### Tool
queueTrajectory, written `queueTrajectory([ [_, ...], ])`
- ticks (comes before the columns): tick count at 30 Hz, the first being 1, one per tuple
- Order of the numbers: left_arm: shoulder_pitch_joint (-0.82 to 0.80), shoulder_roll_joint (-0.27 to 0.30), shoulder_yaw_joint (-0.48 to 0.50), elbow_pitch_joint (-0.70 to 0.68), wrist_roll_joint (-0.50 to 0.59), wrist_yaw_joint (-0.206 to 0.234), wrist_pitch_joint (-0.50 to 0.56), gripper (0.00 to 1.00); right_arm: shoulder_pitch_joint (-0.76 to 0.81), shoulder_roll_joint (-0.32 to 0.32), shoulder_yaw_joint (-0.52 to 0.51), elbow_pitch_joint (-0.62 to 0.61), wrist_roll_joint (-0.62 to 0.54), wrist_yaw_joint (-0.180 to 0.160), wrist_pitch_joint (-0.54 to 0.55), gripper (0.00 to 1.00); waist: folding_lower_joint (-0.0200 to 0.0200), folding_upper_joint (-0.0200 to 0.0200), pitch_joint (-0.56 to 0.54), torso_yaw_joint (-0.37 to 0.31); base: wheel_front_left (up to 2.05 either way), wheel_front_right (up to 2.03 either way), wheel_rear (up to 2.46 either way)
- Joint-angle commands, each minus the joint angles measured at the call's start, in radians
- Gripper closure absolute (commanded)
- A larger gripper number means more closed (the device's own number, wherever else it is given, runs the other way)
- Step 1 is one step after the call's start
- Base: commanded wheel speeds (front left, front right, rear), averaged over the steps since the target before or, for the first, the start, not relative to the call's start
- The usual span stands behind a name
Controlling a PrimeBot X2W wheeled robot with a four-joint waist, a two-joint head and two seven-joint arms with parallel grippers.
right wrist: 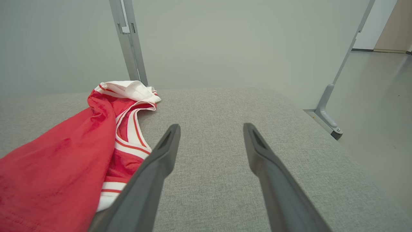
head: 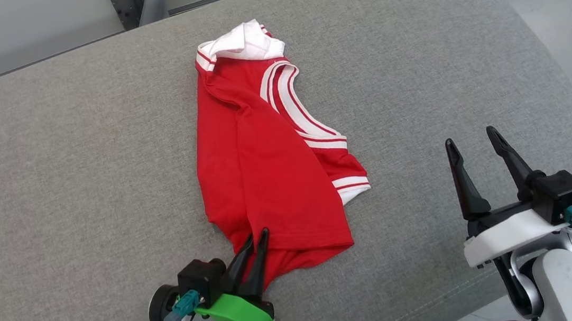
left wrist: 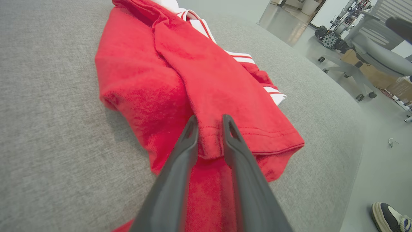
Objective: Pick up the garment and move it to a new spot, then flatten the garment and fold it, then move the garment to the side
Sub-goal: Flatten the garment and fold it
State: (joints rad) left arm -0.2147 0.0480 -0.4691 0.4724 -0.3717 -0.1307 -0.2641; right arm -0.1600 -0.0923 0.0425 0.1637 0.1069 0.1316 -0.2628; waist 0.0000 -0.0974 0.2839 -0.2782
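Left gripper [head: 257, 232], at the near edge of the grey padded surface [head: 54, 179], has its two dark fingers drawn narrow with a bunched fold of the garment's near hem pinched between them; in the left wrist view the red cloth fills the gap between the fingers [left wrist: 188, 135] of the left gripper [left wrist: 209, 117]. From that grip the garment [head: 265, 168], a red shirt with white striped trim, stretches away toward the far side in a long crumpled strip, its white sleeve end farthest off and a trimmed sleeve spilling to the right about midway. It lies flat on the surface, not lifted. Right gripper [head: 469, 136] hangs over the near right part of the surface with its fingers spread wide and nothing between them, well apart from the shirt, whose sleeve edge lies to its left. A person's shoe [left wrist: 386, 217] stands on the floor off the right edge.
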Motion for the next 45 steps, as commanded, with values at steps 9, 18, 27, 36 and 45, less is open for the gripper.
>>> queueTrajectory([
  [9, -0.055, 0.014, 0.148, -0.199, 0.053, -0.001, 0.000, 1.00, 0.009, 0.007, -0.044, 0.005, -0.001, -0.002, -0.002, 0.00, 0.0000, 0.0000, -0.008, 0.053, 0.00, 0.00, 0.00],
  [18, -0.284, 0.237, 0.231, -0.187, 0.153, 0.000, 0.000, 1.00, -0.018, 0.021, -0.019, 0.011, 0.007, -0.002, -0.002, 0.00, 0.0000, 0.0000, 0.013, 0.088, 0.00, 0.00, 0.00],
  [27, -0.592, 0.499, 0.136, 0.104, 0.168, 0.000, 0.005, 1.00, -0.046, 0.032, 0.000, 0.016, 0.016, -0.002, -0.002, 0.00, 0.0000, 0.0000, 0.106, 0.049, 0.00, 0.00, 0.00],
  [36, -0.761, 0.522, 0.136, 0.393, 0.157, 0.046, 0.015, 0.00, -0.076, 0.035, -0.006, 0.013, 0.013, -0.002, -0.002, 0.00, 0.0000, 0.0000, 0.158, 0.033, 0.00, 0.00, 0.00],
  [45, -0.598, 0.387, 0.208, 0.313, 0.088, 0.064, -0.001, 0.00, -0.053, 0.037, -0.003, 0.022, 0.007, -0.002, -0.002, 0.00, 0.0000, 0.0000, 0.075, 0.113, 0.00, 0.00, 0.00],
])
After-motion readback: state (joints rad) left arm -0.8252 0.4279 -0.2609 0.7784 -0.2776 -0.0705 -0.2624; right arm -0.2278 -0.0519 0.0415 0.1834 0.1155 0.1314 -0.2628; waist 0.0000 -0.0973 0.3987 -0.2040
